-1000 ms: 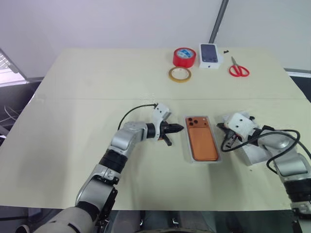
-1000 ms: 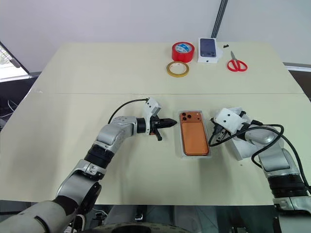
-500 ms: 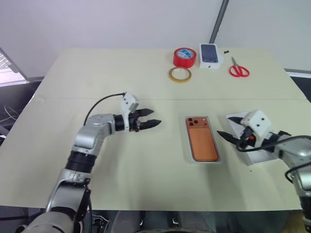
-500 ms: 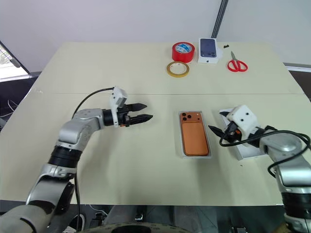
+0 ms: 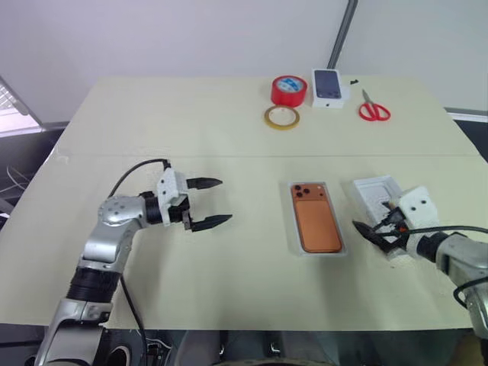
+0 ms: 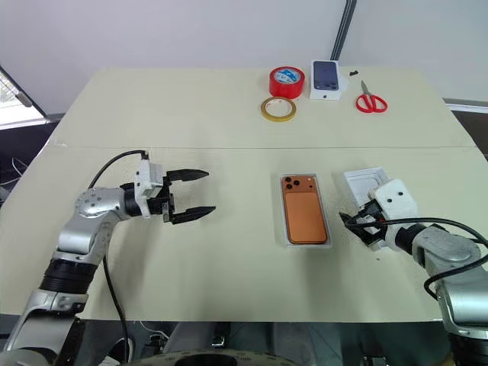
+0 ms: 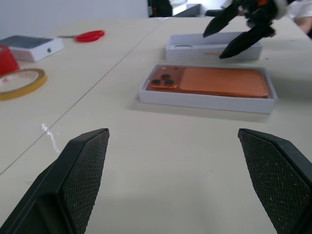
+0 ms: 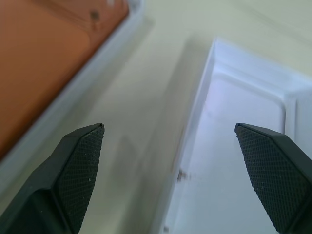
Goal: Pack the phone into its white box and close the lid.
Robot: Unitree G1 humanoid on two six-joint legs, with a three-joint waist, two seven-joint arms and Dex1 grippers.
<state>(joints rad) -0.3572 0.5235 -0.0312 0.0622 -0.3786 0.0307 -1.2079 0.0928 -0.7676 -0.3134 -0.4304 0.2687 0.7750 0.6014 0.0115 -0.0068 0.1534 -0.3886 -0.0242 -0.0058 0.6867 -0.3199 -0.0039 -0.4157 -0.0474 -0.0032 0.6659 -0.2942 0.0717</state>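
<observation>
Your phone lies back-up inside the white box mid-bench; the lid sits just right of it, hollow side up. The right hand, fingers spread, hovers at the lid's near left edge. The left hand is open over bare bench.

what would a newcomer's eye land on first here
Probably the orange phone, lying back up in the white box near the middle of the table. Next, the two open pincers flanking it: the left pincer well off to its left, the right pincer low over the lid. Red tape and red scissors stand out at the far edge.
</observation>
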